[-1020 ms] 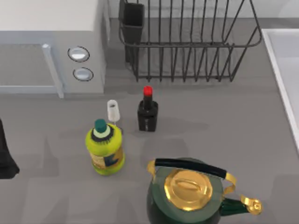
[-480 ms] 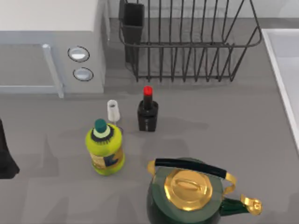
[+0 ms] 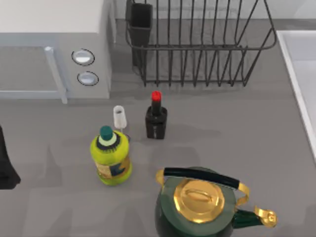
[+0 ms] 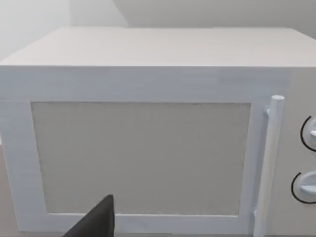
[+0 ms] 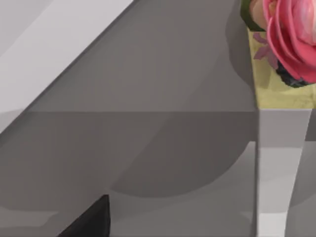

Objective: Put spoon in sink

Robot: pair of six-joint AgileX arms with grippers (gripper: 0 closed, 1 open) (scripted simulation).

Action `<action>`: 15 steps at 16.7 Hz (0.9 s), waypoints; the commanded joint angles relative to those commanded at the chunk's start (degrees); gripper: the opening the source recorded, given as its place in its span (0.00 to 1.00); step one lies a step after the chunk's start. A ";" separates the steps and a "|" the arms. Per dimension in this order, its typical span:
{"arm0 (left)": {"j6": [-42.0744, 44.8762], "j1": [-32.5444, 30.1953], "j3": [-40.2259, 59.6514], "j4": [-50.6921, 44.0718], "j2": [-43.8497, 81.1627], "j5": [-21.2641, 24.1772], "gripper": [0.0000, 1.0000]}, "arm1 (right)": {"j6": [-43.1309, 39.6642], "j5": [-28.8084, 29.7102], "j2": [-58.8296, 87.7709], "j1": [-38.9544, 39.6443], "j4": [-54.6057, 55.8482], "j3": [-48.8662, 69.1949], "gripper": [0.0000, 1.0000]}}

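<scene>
Microwave [image 3: 54, 44], dish rack [image 3: 197, 44], yellow bottle [image 3: 111, 158], kettle [image 3: 200, 205].

I count one microwave [image 3: 54, 47] at ten o'clock, with two round knobs [image 3: 83, 57] on its face. One black wire dish rack [image 3: 200, 44] stands at twelve, one sink [image 3: 301, 74] at two. Two bottles stand near the centre: one yellow bottle [image 3: 111, 158] and one dark bottle [image 3: 156, 118] with a red cap. Between them is one small white cup [image 3: 119, 117]. One green kettle [image 3: 200, 205] sits at six. One pink flower [image 5: 291, 34] shows in my right wrist view.

Kitchen, seemingly: microwave [image 3: 54, 47], sink [image 3: 302, 74], kettle [image 3: 197, 207]
</scene>
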 joint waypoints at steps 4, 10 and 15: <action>0.00 0.00 0.00 0.00 0.00 0.00 1.00 | 0.00 0.00 0.00 0.00 0.00 0.00 0.40; 0.00 0.00 0.00 0.00 0.00 0.00 1.00 | 0.00 0.00 0.00 0.00 0.00 0.00 0.00; 0.00 0.00 0.00 0.00 0.00 0.00 1.00 | 0.00 0.00 0.00 0.00 0.00 0.00 0.00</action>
